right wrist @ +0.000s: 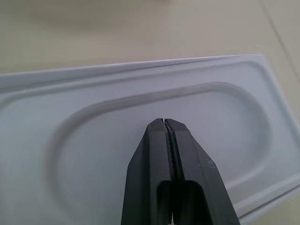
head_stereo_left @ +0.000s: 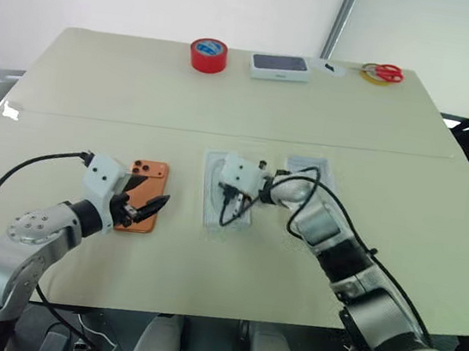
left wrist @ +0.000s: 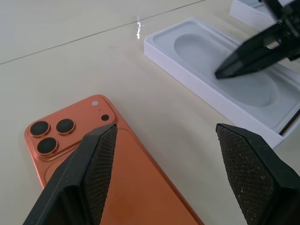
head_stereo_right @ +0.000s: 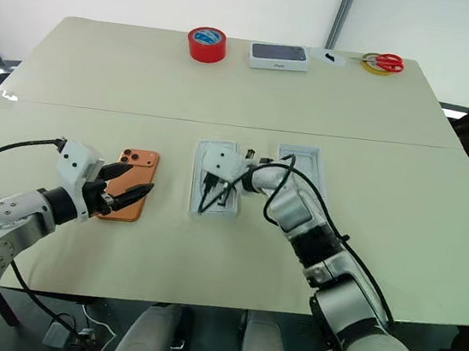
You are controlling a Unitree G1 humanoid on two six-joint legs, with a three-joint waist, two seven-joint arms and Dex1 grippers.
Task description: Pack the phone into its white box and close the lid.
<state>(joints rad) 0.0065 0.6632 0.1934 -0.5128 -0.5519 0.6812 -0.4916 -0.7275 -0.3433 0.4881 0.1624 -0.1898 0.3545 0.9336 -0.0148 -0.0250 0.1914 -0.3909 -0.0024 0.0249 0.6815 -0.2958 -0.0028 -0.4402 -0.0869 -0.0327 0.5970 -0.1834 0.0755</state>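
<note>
We found the phone lying camera side up on the surface, and we place everything else from it. The left pincer hung just above the phone's near end with its fingers spread wide, one over the orange back and the other past the phone's edge; whether it touched the phone we could not tell. Just beside the phone, toward the robot's right, sat a white insert with an oval recess, seated in a white tray. The right pincer pointed down over that recess with its fingers pressed together and nothing between them. Further right of the phone, beyond the insert, lay another shallow white tray. Well away from the phone, along the far edge, stood a red tape roll, a dark-topped white box and red-handled scissors.
</note>
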